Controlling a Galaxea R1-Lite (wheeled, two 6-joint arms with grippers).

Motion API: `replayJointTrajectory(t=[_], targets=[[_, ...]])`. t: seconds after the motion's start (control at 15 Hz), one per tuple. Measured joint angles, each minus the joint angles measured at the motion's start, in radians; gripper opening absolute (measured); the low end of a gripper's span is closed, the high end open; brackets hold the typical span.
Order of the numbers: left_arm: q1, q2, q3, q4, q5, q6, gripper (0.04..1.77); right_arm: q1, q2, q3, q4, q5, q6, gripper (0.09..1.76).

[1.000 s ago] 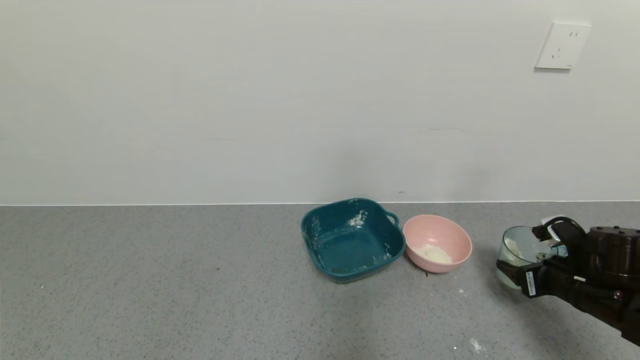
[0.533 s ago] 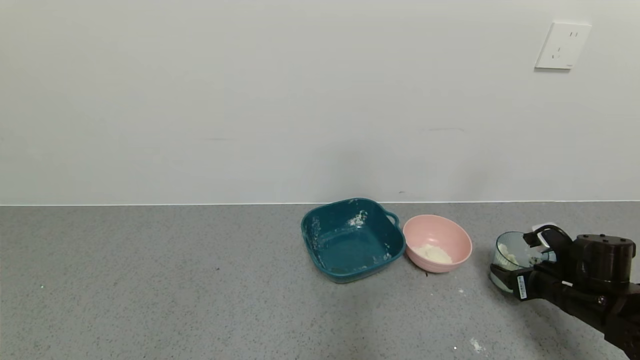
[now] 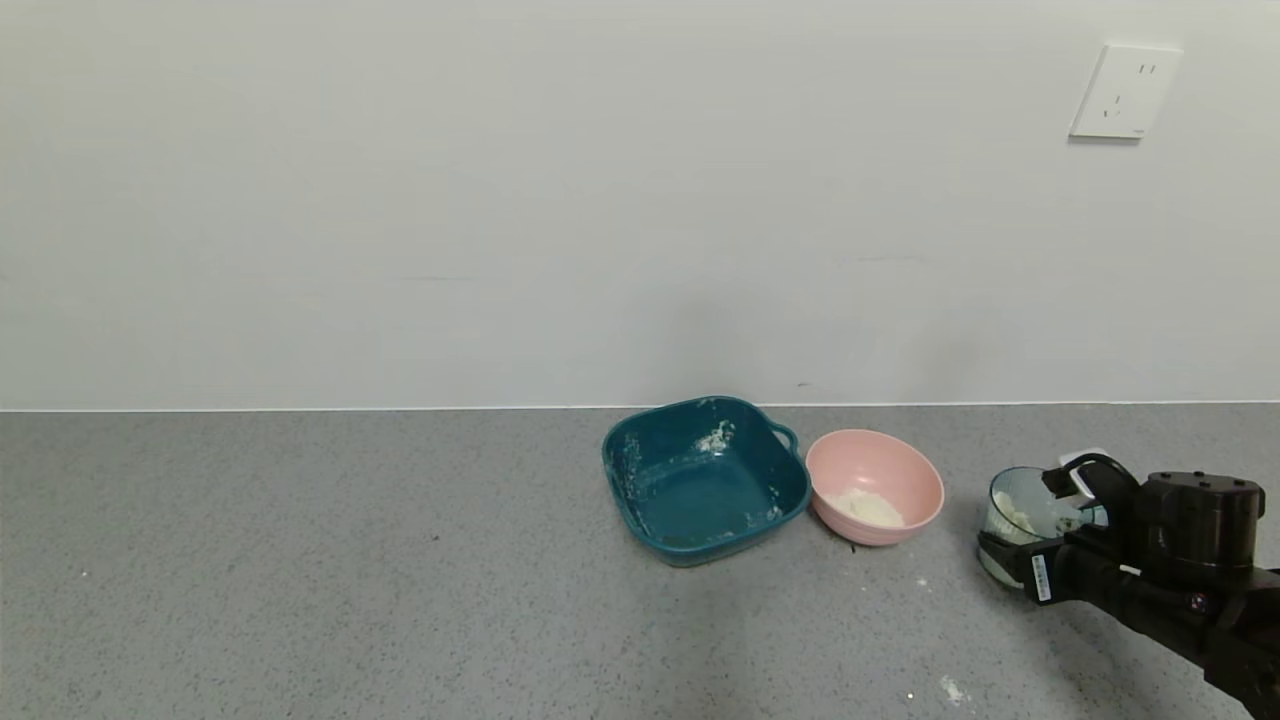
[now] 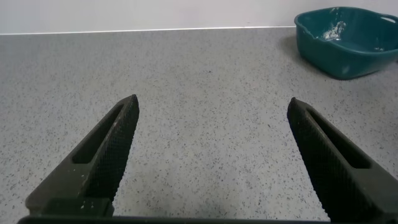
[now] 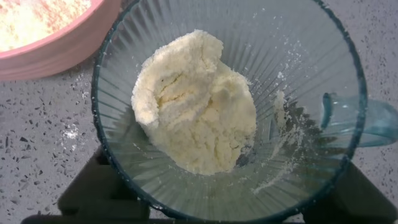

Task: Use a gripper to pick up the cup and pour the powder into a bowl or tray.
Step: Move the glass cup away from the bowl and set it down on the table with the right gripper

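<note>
The translucent blue-green ribbed cup (image 3: 1012,525) is at the right of the grey counter, low over it or on it; I cannot tell which. My right gripper (image 3: 1030,517) is shut on it, one finger on each side. In the right wrist view the cup (image 5: 311,68) holds a lump of cream powder (image 5: 199,106), with its handle to one side. The pink bowl (image 3: 925,482) stands left of the cup with powder (image 3: 872,508) in its bottom; its rim shows in the right wrist view (image 5: 68,46). My left gripper (image 4: 212,102) is open and empty over bare counter.
A square dark teal dish (image 3: 625,470) with white smears stands against the pink bowl's left side and also shows in the left wrist view (image 4: 348,59). Small powder spills (image 3: 950,688) lie on the counter in front. The wall runs close behind, with a socket (image 3: 1125,90).
My right gripper has come down with the cup in it. The bowl and dish have not moved.
</note>
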Motion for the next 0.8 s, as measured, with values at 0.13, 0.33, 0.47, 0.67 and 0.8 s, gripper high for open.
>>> replayJointTrajectory(t=[0.13,0.33,0.47,0.67,0.8], targets=[[0.0,0.0,0.0,0.0,0.0,0.0,1.72,0.001,-0.002,0.004,-0.023,0.0,-0.001,1.47],[0.0,0.0,0.0,0.0,0.0,0.0,1.72,0.005,-0.003,0.016,-0.042,-0.001,-0.001,1.55],[0.0,0.0,0.0,0.0,0.0,0.0,1.72,0.007,-0.004,0.018,-0.043,-0.003,-0.002,1.58],[0.0,0.0,0.0,0.0,0.0,0.0,1.72,0.009,-0.008,0.021,-0.039,-0.002,-0.002,1.62],[0.0,0.0,0.0,0.0,0.0,0.001,1.72,0.01,-0.014,0.031,-0.037,-0.001,0.0,1.64]])
